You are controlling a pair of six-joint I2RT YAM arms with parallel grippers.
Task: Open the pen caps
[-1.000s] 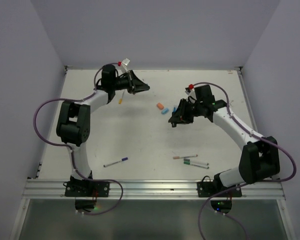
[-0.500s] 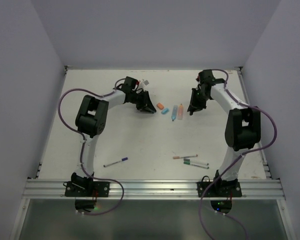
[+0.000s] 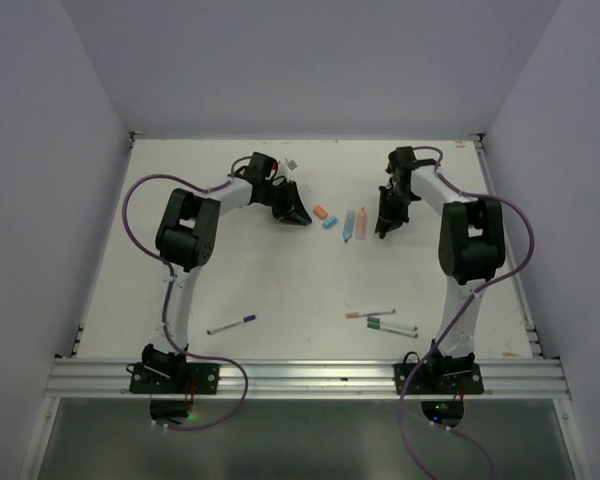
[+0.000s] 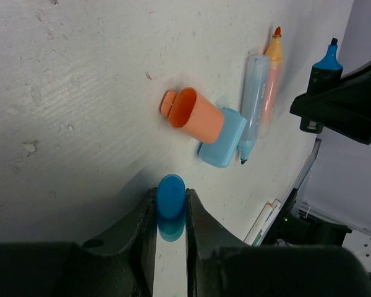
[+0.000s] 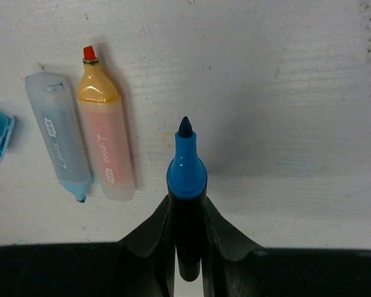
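My left gripper [image 4: 170, 216] [image 3: 296, 214] is shut on a dark blue cap [image 4: 170, 197], held low over the table. Just beyond it lie a loose orange cap [image 4: 196, 115] [image 3: 320, 212] and a light blue cap [image 4: 222, 138] [image 3: 330, 222]. My right gripper [image 5: 188, 226] [image 3: 382, 224] is shut on an uncapped marker [image 5: 187, 176] with a black barrel and a bare blue tip. Left of that marker, an uncapped light blue highlighter [image 5: 57, 139] [image 3: 349, 227] and an uncapped orange highlighter [image 5: 105, 145] [image 3: 361, 219] lie side by side.
Thin white pens lie near the front: one with a purple cap [image 3: 230, 324] at front left, and a pink-capped one [image 3: 370, 313] with two green-marked ones [image 3: 392, 326] at front right. Grey walls close the table [image 3: 230, 270] on three sides.
Both arms have come down from higher poses to the table's middle back, the left gripper moving right toward the loose caps and the right swinging to the back right. Over the last half second, the right arm shifted a little to the left, while the left arm barely moved.
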